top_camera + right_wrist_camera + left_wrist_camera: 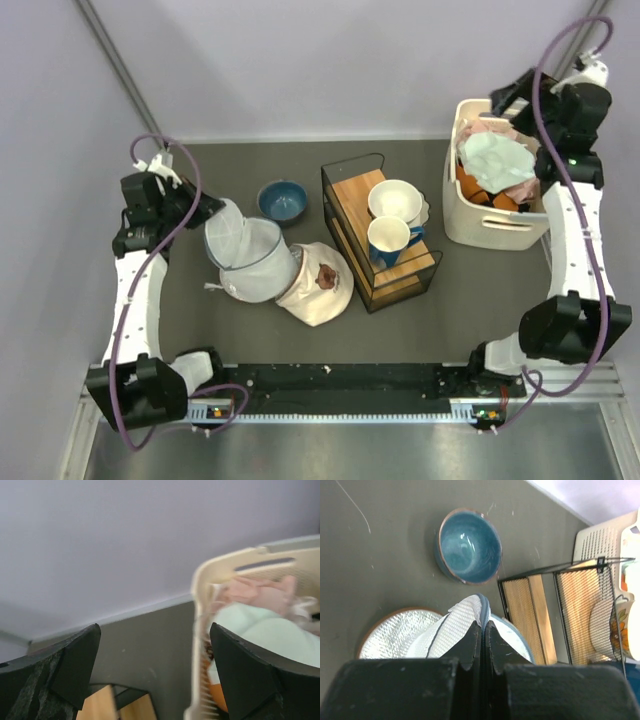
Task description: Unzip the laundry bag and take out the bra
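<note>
The left gripper (483,625) is pinched shut on the raised flap edge of the laundry bag (250,265), which lies open against a cream cloth (322,285). Pulling harder could drag the light bag into the empty blue bowl (469,545). The right gripper (155,630) hangs wide open, holding nothing, over the basket (480,225), where pink fabric, likely the bra (255,592), lies by a pale green cloth (497,158) near the rim and might slip out.

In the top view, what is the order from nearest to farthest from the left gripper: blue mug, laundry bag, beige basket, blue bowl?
1. laundry bag, pinched in the left gripper
2. blue bowl, just to its right
3. blue mug, at the centre
4. beige basket, far right
</note>
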{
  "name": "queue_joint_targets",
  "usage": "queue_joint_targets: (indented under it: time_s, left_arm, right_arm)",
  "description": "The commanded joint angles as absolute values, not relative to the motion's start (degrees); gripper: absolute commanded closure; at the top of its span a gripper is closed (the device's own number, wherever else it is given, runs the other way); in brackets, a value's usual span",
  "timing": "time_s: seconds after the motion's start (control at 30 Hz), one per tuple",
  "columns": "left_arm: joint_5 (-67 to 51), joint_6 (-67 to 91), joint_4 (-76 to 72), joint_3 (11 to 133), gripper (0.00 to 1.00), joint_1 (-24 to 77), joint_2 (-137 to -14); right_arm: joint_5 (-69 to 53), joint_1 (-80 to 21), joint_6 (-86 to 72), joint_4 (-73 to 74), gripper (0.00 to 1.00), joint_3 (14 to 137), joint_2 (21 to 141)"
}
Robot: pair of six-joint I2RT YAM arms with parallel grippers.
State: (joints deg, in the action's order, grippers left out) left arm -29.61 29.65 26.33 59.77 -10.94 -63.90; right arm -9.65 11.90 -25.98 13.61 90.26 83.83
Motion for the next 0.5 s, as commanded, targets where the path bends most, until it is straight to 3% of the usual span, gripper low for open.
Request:
queue_joint_targets:
  time_s: [0.0,0.2,0.47]
  left_arm:
    - [-20.69,26.46,27.59,69.06,1.00,-11.69,-62.93]
    - [-13.28,26.63,27.08,76.19,1.00,-14.68,-64.59]
    - [-7.75,29.79,15.49,76.47,1.00,-16.70,-75.66]
  right_arm:
    - [-16.52,3.53,-21.55,15.11,0.08,93.96,79.02]
    - [-16.26,-5.00,-20.83,15.47,0.07,92.11,78.22]
    - [-16.26,-11.06,-21.53,15.38,0.07,89.48,81.65]
